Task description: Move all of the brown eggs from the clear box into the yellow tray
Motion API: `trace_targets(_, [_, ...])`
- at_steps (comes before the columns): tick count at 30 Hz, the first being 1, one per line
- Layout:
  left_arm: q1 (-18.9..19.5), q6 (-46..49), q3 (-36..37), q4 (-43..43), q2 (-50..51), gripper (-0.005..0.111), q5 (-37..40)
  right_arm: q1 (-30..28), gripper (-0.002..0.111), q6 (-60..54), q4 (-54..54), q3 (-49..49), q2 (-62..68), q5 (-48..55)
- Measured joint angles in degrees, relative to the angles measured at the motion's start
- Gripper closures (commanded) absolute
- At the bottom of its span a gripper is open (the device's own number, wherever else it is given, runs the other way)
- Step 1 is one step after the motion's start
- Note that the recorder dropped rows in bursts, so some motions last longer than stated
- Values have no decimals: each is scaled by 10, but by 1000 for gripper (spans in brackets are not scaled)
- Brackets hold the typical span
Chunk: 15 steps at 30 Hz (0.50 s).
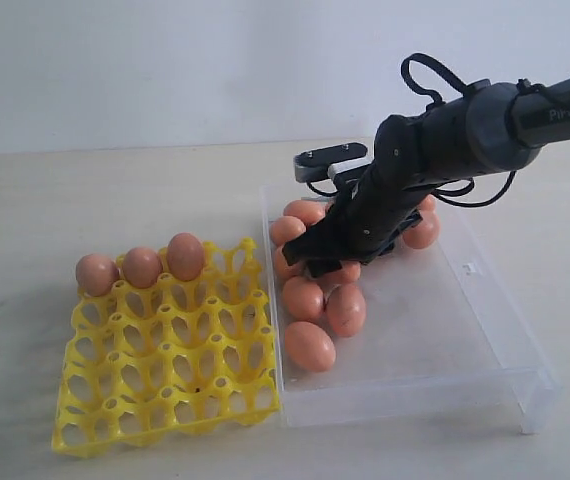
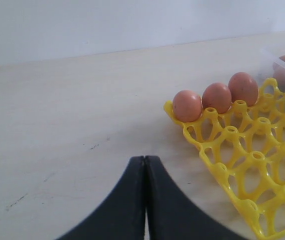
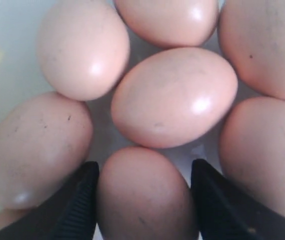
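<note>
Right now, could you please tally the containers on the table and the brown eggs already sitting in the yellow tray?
brown eggs seated in cups: 3
yellow tray: 1
clear box: 1
Total: 5
Eggs in the clear box are not counted; the arm hides some.

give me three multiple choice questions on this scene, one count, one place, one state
1. How many brown eggs are in the yellow tray? A one B three C six
2. The right gripper is over: A the yellow tray B the tabletop C the clear box
3. The left gripper is: A shut, empty B wide open C holding an egg

Answers: B, three sit along one edge row; C, its fingers flank an egg lying in the box; A, its fingers meet with nothing between.
</note>
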Motion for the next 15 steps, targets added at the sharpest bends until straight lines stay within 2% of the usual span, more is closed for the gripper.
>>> trace_targets(9, [0, 0, 0, 0, 0, 107, 0, 3, 108, -12, 1, 3, -61, -32])
trace_targets(15, [0, 0, 0, 0, 0, 107, 0, 23, 108, 19, 14, 65, -151, -152])
